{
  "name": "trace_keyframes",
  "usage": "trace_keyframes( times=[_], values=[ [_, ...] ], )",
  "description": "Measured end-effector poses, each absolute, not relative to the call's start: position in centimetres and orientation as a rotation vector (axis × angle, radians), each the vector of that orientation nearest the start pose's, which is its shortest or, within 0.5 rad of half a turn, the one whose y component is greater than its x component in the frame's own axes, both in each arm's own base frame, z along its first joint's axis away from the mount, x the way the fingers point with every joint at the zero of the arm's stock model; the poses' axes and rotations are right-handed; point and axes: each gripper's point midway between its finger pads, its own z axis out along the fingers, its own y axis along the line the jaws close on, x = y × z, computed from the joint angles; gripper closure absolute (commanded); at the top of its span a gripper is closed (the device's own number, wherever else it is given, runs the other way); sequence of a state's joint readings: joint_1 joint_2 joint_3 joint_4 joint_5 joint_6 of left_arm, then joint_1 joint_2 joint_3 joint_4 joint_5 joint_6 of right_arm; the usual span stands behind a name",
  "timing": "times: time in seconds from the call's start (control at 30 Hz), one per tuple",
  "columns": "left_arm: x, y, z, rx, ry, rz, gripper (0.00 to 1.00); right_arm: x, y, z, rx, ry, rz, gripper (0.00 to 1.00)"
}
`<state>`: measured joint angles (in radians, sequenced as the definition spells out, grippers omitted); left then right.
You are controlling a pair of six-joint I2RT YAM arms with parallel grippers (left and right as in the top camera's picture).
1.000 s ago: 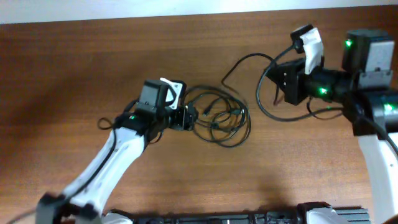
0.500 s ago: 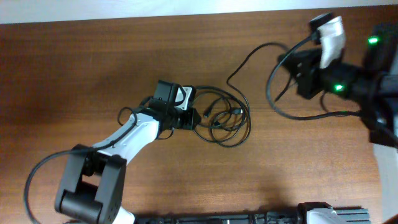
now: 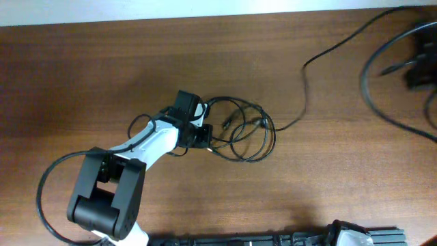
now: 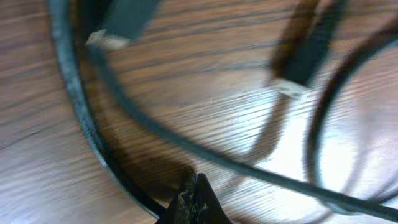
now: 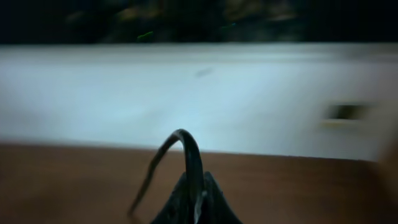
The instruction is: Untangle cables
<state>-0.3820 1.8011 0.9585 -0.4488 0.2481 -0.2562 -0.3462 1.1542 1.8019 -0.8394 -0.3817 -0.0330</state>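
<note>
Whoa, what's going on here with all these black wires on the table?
Two robot arms are sorting out a tangle of cables on a wooden table. The left gripper is shut at the tangle's left edge; whether it pinches a strand is hard to tell. The right gripper, up at the far right, is shut on a single cable that stretches away from the loops. Most loops are knotted together in the middle.
</note>
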Motion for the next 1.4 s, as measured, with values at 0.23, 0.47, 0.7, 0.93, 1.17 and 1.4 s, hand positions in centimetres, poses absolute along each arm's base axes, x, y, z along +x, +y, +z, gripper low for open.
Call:
trace_keyframes(
  times=[0.23, 0.47, 0.7, 0.93, 1.17, 1.4],
  values=[
    [31.4, -14.5, -0.4, 0.064, 2.943, -0.268, 1.0, 29.5, -9.8, 49.9, 0.229, 1.769, -0.103, 0.96],
    [31.7, -14.1, -0.3, -0.067, 2.937, -0.243, 1.0, 32.9, -14.8, 44.1, 0.402, 1.943, -0.198, 0.96],
    [31.7, -14.0, -0.3, -0.084, 2.935, -0.24, 0.99, 35.1, -24.9, 34.9, 0.709, 2.148, -0.492, 0.96],
    [31.9, -14.1, -0.3, -0.089, 2.93, -0.243, 0.94, 33.9, -33.1, 23.7, 0.964, 2.371, -0.581, 0.96],
    [32.6, -14.3, -0.1, -0.095, 2.899, -0.259, 0.91, 29.6, -37.3, 14.9, 1.209, 2.534, -0.543, 0.06],
    [32.8, -14.4, -0.1, -0.098, 2.889, -0.271, 0.8, 27.6, -36.8, 13.5, 1.356, 2.517, -0.289, 0.01]
  ],
)
